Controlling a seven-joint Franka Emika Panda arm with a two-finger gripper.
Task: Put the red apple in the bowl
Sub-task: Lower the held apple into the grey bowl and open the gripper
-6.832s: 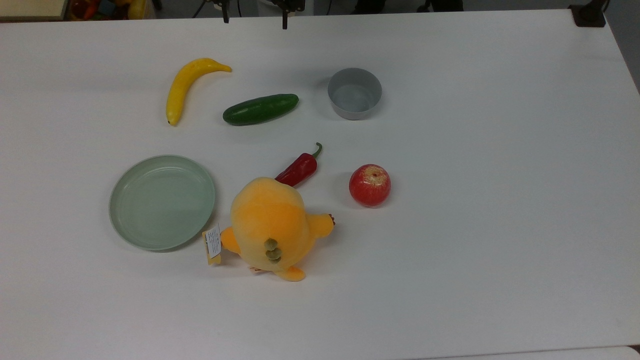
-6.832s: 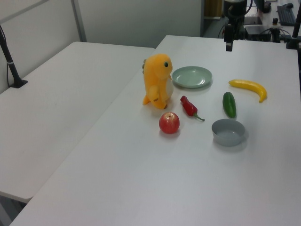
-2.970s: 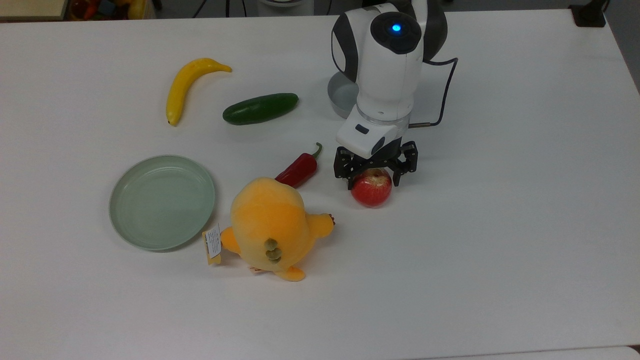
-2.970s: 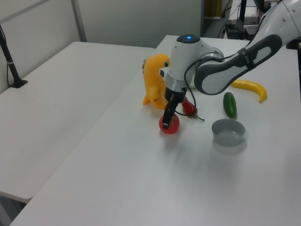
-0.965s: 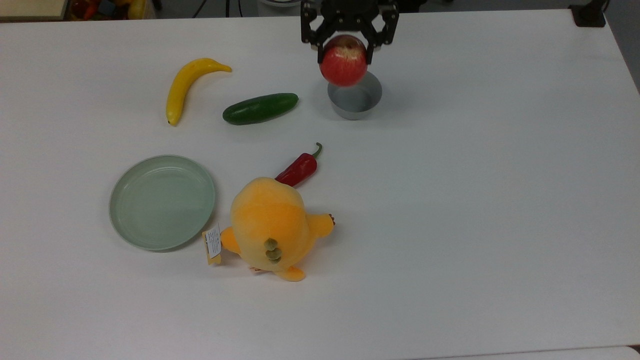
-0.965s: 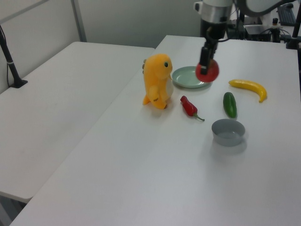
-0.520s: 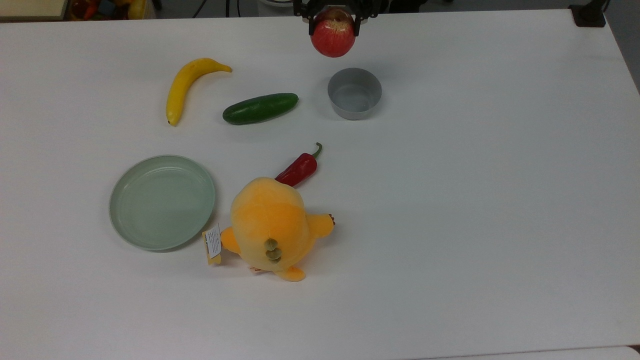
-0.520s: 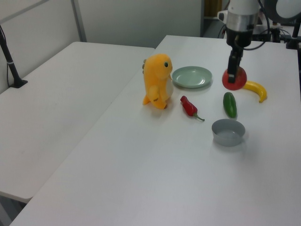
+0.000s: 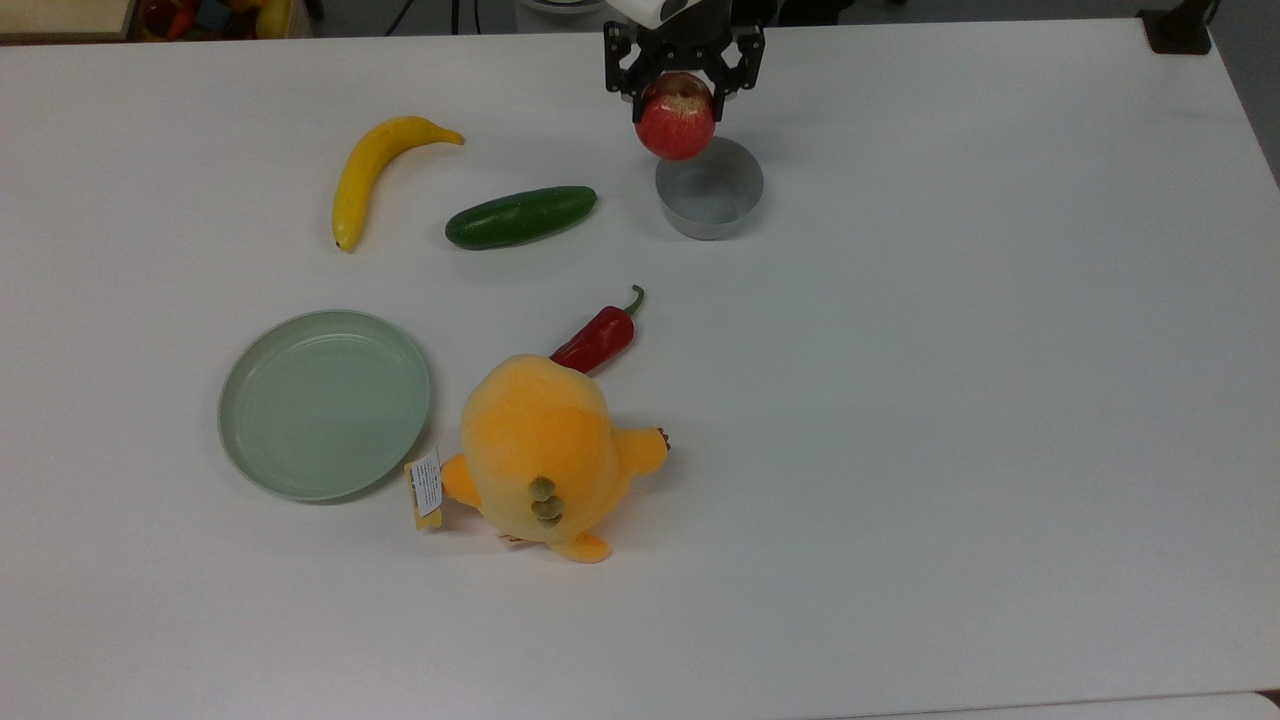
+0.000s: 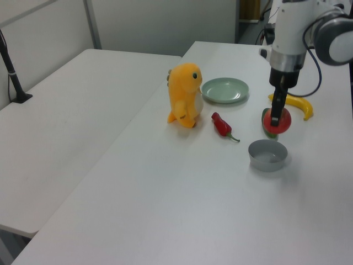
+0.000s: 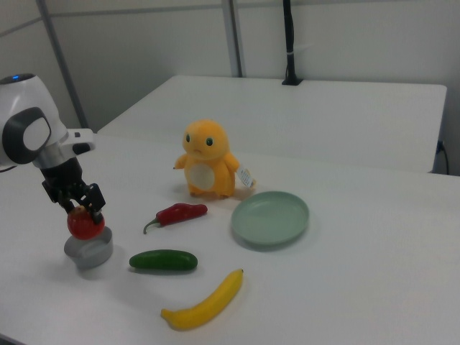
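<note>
In the top view we see the gripper point(image 9: 684, 88) pinching the red apple point(image 9: 676, 127) from above, its fingers pressed against the fruit's two sides; the apple hangs off the table, overlapping the far-left part of the bowl's point(image 9: 710, 188) rim as the top view shows it; the bowl's floor is bare, so we judge the pick and the carry done, with the final lowering and letting go not yet made; the arm above the gripper is cut off by the top view's upper edge. The banana point(image 9: 372, 172), the cucumber point(image 9: 520, 217), the chili pepper point(image 9: 598, 337), the green plate point(image 9: 325, 403) and the orange plush toy point(image 9: 545, 455) lie well apart from the bowl.

In the left view we find the apple point(image 10: 276, 121) in the air beyond the bowl point(image 10: 268, 155), not inside it, and it hides most of the cucumber behind it; the gripper point(image 10: 278, 109) is seen edge-on here, so we cannot make out both fingers; whether the apple sits squarely over the bowl's opening is hard for us to judge from this angle.

In the right view the apple point(image 11: 85, 223) appears just above the bowl point(image 11: 89, 251), held by the gripper point(image 11: 79, 205); it covers the bowl's opening, so we cannot tell whether it touches the rim.
</note>
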